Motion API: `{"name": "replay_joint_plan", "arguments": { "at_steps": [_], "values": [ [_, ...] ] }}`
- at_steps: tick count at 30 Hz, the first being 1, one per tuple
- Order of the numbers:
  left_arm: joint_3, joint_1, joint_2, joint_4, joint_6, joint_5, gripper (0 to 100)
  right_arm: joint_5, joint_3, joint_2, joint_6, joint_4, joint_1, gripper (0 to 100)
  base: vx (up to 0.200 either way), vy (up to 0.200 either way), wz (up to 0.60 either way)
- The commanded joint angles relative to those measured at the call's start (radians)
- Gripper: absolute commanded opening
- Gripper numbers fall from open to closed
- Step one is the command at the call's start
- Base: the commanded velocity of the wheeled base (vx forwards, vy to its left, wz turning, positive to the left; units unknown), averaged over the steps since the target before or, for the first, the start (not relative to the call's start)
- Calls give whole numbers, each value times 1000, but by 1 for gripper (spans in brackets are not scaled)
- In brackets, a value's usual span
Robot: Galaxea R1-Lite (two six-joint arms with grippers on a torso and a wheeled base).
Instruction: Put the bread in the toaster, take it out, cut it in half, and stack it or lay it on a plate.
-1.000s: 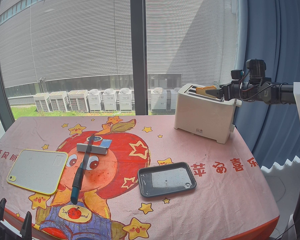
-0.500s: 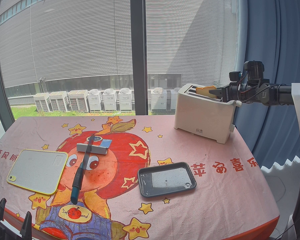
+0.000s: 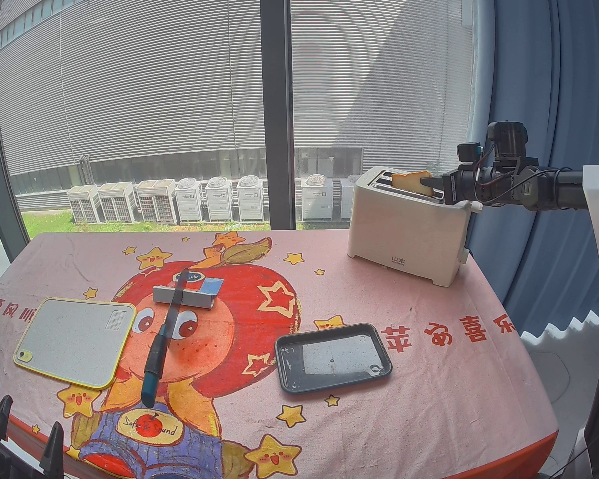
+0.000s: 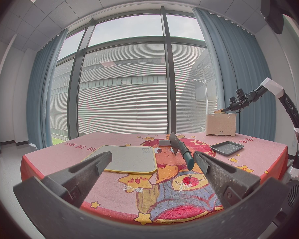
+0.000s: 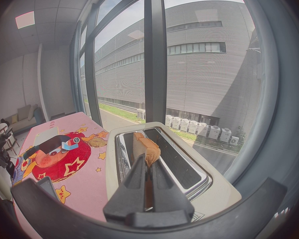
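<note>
A cream toaster (image 3: 406, 227) stands at the table's far right. A slice of bread (image 3: 411, 182) sticks up from one of its slots, and my right gripper (image 3: 431, 182) is shut on the slice's edge from the right. The right wrist view shows the bread (image 5: 145, 148) pinched between the two fingers over the toaster's slots (image 5: 162, 156). My left gripper (image 4: 152, 165) hangs open off the table's near left corner, holding nothing. A dark plate (image 3: 333, 356) lies in front of the toaster. A knife (image 3: 161, 340) rests with its blade on a small holder.
A cutting board (image 3: 76, 340) with a yellow rim lies at the table's left. The knife holder (image 3: 184, 296) sits behind it towards the middle. A window and a blue curtain stand right behind the toaster. The table's right edge is close to the toaster.
The right gripper has closed on the bread, and the bread is still at the same height in the slot. The left arm has kept still.
</note>
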Motion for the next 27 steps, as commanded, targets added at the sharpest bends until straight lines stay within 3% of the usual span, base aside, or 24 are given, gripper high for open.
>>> {"name": "replay_joint_plan", "arguments": {
  "at_steps": [1, 27],
  "values": [
    [18, 0, -16, -1, 0, 0, 100, 1, 1, -13, 0, 0, 2, 0, 0, 0, 0],
    [18, 0, -16, -1, 0, 0, 100, 7, 0, -117, 1, 0, 13, 0, 0, 0, 0]
  ]
}}
